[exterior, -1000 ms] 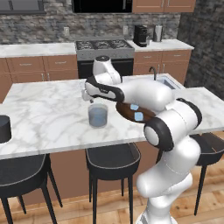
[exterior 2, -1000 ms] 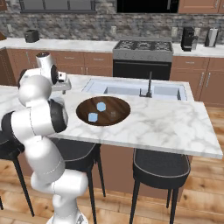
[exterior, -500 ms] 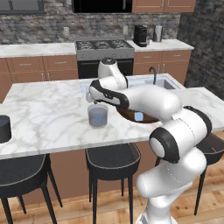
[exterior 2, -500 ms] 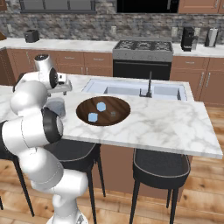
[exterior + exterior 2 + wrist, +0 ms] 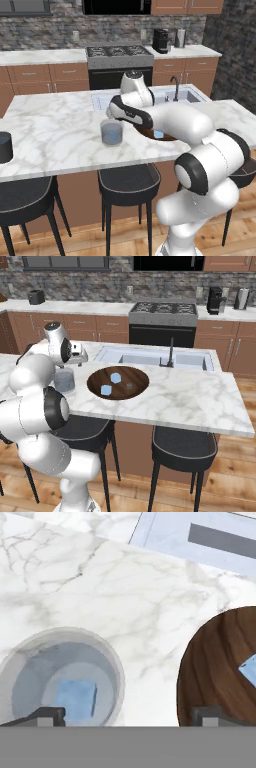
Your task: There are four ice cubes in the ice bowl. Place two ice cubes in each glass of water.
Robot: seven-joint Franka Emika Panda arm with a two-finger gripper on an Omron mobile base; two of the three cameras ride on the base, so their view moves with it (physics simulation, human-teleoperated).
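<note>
nearby, sink (image 5: 155,358) behind ice bowl (image 5: 131,388)

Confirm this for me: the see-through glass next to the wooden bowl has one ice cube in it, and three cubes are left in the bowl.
Not quite. The glass does hold one ice cube, but the right base view shows two cubes in the bowl, not three: one towards the sink, another nearer the counter's edge.

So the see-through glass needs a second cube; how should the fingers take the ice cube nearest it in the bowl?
Come straight down on that ice cube and pinch its two flat opposite sides. It lies loose on the ice bowl's shallow floor, apart from the other cube, so a top approach looks unobstructed.
</note>
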